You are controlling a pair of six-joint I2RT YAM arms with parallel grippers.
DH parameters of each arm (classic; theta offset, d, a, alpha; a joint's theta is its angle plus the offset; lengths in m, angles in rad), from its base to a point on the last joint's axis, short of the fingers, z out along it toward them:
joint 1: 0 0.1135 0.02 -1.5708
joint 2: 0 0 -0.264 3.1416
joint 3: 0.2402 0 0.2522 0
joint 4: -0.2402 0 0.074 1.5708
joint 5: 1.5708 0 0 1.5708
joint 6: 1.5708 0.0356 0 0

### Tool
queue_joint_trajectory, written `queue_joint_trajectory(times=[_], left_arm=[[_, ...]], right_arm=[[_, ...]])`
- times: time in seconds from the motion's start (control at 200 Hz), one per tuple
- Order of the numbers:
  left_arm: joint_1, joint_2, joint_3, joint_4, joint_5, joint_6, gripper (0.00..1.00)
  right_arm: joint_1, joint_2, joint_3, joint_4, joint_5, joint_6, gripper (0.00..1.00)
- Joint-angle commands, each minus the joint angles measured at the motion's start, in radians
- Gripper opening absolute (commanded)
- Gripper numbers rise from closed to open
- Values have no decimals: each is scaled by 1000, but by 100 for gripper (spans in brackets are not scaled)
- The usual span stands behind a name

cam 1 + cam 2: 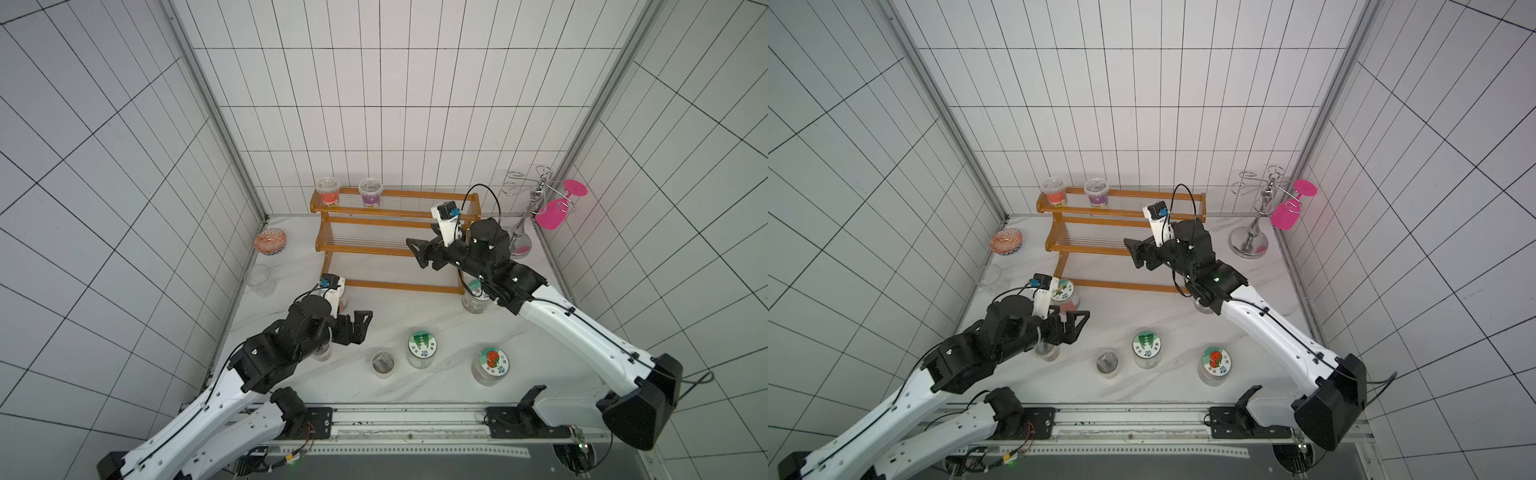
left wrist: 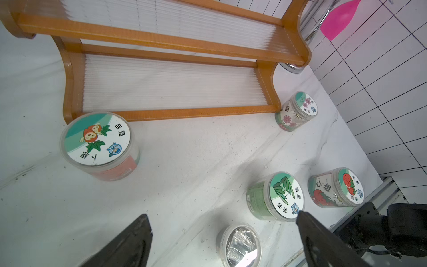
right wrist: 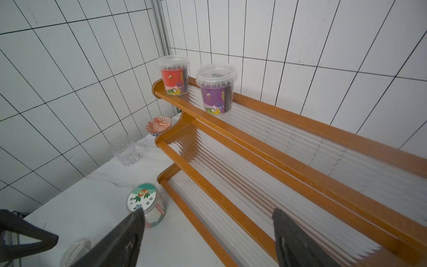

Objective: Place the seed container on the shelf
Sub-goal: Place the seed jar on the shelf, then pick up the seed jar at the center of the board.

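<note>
An orange-brown wooden stepped shelf (image 1: 374, 249) stands at the far middle of the white marble tabletop (image 1: 415, 316), against the far wall. At the left end of its top tier, a red-labelled clear plastic tub (image 1: 328, 192) stands left of a purple-labelled clear plastic tub (image 1: 370, 192). Left of the shelf lies a patterned ceramic bowl (image 1: 270, 241), and nearer, by the left wall, stands a clear drinking glass (image 1: 261, 280). Right of the shelf is a chrome wire glass stand (image 1: 519, 246), with a pink plastic wine glass (image 1: 550, 214) hanging on it. A clear jar with a berry-print lid (image 1: 1064, 291) sits just beside the shelf's near left foot, and a clear jar with a flower-print lid (image 2: 297, 112) beside its near right foot. The near row, left to right, is a clear tub partly under the left arm, a clear tub holding a foil packet (image 1: 382, 362), a clear jar with a leaf-print lid (image 1: 422, 345) and a clear jar with a tomato-print lid (image 1: 491, 363).
</note>
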Motion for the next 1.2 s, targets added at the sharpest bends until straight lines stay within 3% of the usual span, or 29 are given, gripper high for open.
queue_joint_trajectory(times=[0.0, 0.345, 0.665, 1.194], left_arm=[[-34, 15, -16, -19, 19, -57, 96], [-278, 159, -44, -55, -91, -223, 95], [-501, 352, -49, -75, -212, -384, 96], [-525, 555, -61, -20, -190, -422, 97]], right_arm=[[4, -86, -87, -73, -47, 32, 91], [3, -300, -292, -173, -102, 30, 94], [3, -402, -379, -217, -120, 1, 94], [3, -394, -387, -221, -132, -14, 94]])
